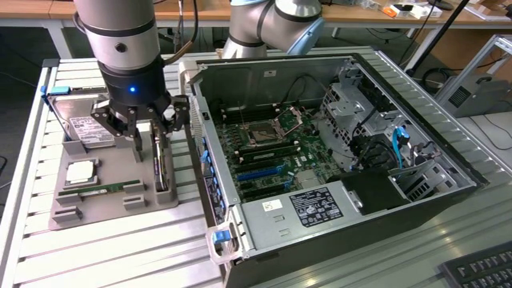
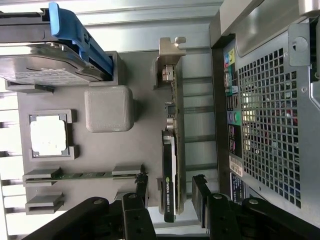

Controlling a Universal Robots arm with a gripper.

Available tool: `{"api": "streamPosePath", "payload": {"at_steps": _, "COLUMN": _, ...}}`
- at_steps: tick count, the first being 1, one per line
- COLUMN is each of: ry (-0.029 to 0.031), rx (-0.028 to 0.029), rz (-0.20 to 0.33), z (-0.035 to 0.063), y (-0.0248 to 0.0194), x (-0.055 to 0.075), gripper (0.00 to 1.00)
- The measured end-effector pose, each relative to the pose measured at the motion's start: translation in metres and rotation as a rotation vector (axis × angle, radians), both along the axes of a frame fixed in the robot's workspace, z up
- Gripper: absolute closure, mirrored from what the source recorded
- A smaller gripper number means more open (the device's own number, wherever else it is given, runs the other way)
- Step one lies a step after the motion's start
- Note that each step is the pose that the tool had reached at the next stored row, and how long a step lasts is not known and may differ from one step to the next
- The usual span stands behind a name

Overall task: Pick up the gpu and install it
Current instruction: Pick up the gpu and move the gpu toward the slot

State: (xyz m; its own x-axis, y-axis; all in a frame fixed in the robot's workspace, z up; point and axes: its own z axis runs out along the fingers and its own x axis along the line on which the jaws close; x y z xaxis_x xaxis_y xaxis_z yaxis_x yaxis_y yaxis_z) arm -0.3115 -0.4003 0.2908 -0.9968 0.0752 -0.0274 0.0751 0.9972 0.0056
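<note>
The scene is being lit brightly and evenly; the table is being washed out by white glare.

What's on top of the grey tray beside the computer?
A hard drive, a processor, a RAM stick and the gpu standing on edge. Its lower edge is hidden from view.

Surface: slatted metal table | on it: grey fixture tray — open PC case — keyboard
</note>
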Motion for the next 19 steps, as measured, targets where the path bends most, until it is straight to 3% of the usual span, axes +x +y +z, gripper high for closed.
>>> {"api": "streamPosePath", "payload": {"at_steps": 19, "ry": 0.0, "rx": -0.0009, "rz": 0.0, "z": -0.008, "y": 0.0, "x": 0.0, "gripper": 0.52}}
